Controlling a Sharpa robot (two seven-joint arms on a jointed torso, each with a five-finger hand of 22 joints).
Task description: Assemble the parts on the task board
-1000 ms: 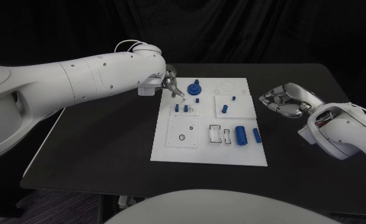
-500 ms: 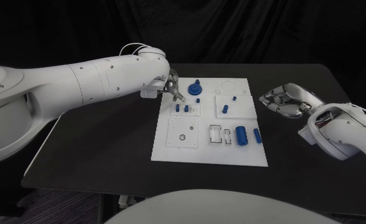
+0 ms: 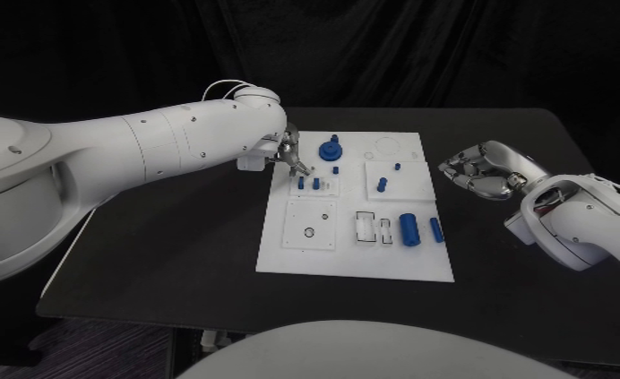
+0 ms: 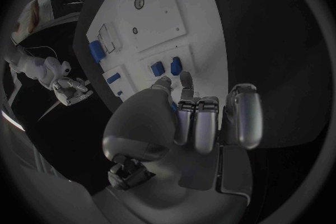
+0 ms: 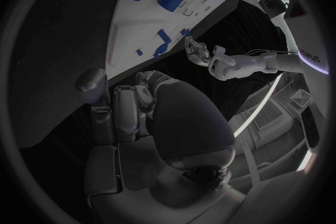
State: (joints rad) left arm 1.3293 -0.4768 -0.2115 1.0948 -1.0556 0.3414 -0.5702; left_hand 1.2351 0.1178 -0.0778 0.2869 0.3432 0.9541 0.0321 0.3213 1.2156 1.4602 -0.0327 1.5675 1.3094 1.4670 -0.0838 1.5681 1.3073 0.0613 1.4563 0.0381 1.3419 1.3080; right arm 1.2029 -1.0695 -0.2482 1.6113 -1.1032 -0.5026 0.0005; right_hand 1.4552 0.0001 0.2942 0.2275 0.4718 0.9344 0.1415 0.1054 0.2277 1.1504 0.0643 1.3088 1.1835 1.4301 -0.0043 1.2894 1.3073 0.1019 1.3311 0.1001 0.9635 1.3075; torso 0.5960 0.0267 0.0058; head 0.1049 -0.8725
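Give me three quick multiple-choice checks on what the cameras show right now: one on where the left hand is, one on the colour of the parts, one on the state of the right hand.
1. Where is the left hand?
A. Over the far left corner of the task board
B. Off the table's right side
C. Over the board's near right corner

2. What colour are the parts, such as the large cylinder?
A. Red
B. Blue
C. Yellow

3. What is the state of the right hand?
A. Holding a part
B. Pressing on the board
C. Fingers curled in, holding nothing

Answers:
1. A, as the head view shows it above the board's far left corner, by the two upright pegs.
2. B, since every piece on the white board is blue.
3. C, as it sits right of the board, curled, with no part in it.
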